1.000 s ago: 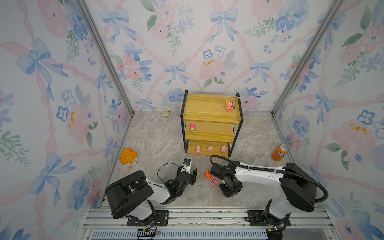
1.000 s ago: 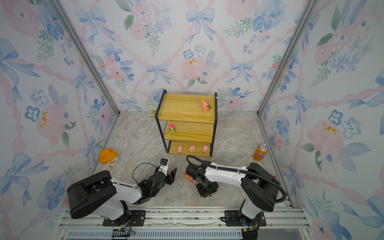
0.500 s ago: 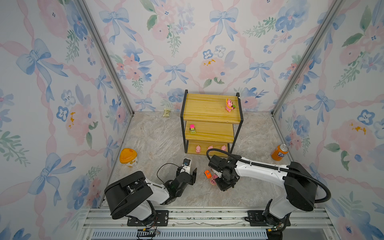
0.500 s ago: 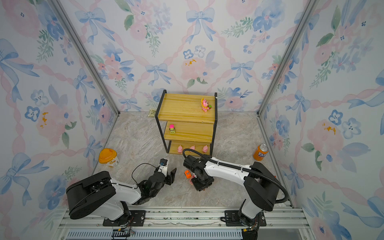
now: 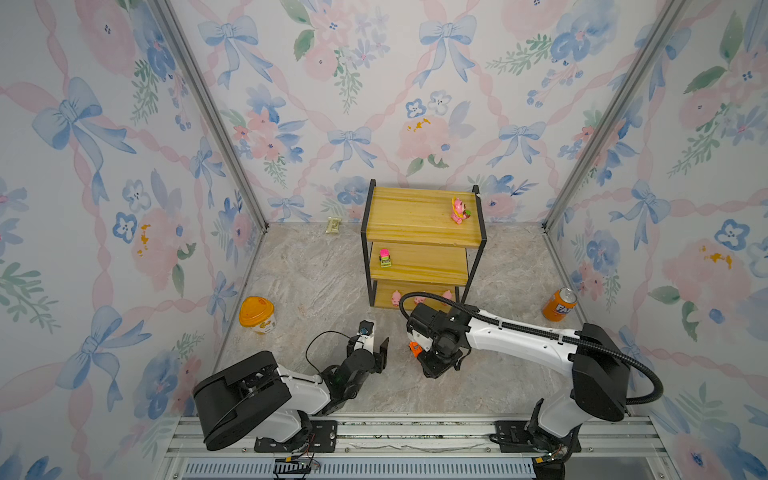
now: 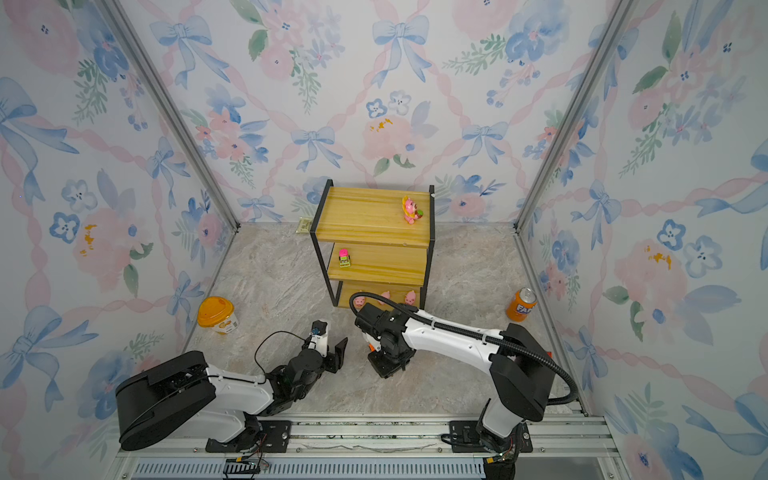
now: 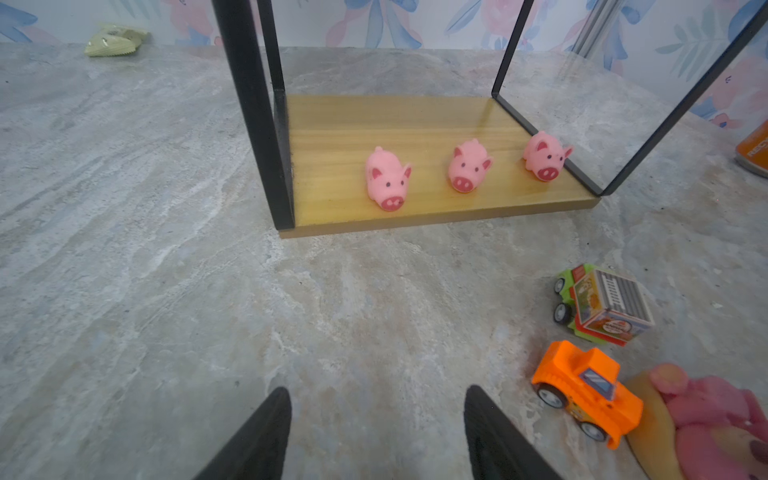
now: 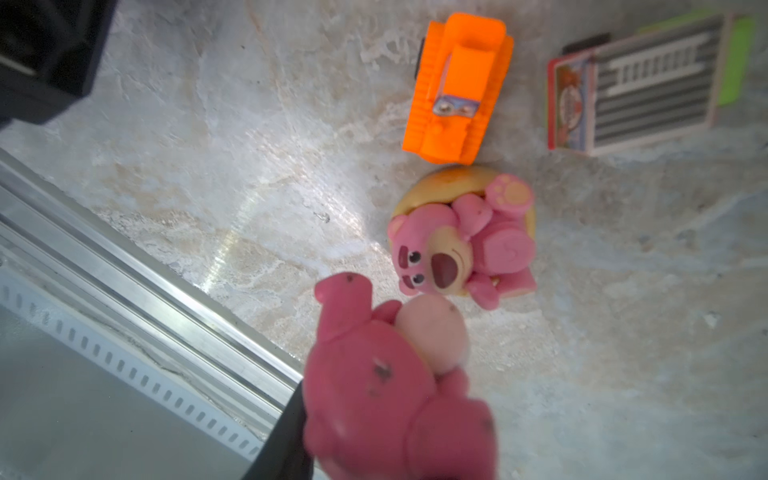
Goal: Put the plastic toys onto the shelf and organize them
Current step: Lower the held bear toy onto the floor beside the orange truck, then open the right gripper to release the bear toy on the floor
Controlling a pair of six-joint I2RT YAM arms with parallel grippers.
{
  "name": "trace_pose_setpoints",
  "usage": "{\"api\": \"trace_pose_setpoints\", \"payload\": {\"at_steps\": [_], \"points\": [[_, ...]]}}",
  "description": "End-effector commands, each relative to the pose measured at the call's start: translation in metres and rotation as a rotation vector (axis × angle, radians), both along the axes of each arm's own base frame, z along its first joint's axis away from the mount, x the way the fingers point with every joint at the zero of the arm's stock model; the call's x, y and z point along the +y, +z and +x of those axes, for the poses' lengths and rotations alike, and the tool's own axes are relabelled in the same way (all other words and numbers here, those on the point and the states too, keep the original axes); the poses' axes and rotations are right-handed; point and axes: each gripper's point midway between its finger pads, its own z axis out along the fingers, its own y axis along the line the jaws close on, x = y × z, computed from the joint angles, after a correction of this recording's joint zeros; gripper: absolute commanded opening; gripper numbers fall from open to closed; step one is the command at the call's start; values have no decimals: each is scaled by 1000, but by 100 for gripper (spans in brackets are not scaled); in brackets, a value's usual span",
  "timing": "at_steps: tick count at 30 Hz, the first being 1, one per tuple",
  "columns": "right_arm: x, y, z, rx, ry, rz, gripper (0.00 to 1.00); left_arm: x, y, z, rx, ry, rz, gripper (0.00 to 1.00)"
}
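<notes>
The shelf (image 5: 419,220) stands at the back centre, with a pink figurine (image 5: 458,210) on its top board and a pink-green car (image 5: 385,257) on the middle one. Three pigs (image 7: 386,180) sit in a row on the bottom board. My right gripper (image 8: 386,415) is shut on a dark pink figurine (image 8: 386,374), held above the floor. Below it lie another pink figurine (image 8: 461,241), an orange car (image 8: 457,87) and a grey-green car (image 8: 648,83). My left gripper (image 7: 376,392) is open and empty, low over the floor left of the orange car (image 7: 586,390).
An orange-lidded tub (image 5: 257,314) stands by the left wall and an orange soda can (image 5: 559,304) by the right wall. A small packet (image 5: 333,225) lies at the back wall, left of the shelf. The metal rail (image 5: 374,428) runs along the front edge.
My right gripper has shifted left over the floor toys with the pink figurine in it. The left arm has moved slightly left.
</notes>
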Motion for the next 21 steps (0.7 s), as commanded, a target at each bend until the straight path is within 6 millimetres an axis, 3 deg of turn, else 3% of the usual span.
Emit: {"api": "trace_pose_setpoints", "payload": {"at_steps": [1, 9, 12, 21], "points": [[17, -7, 0, 20, 71, -2, 21, 7, -1, -2, 1, 24, -4, 67], [39, -28, 11, 34, 127, -16, 24, 15, -7, -5, 15, 54, 3, 67], [43, -30, 13, 32, 136, -17, 31, 18, -9, -7, 20, 66, -1, 67], [38, -25, 17, -25, 126, -17, 64, 17, -10, -6, 23, 68, 8, 67]]}}
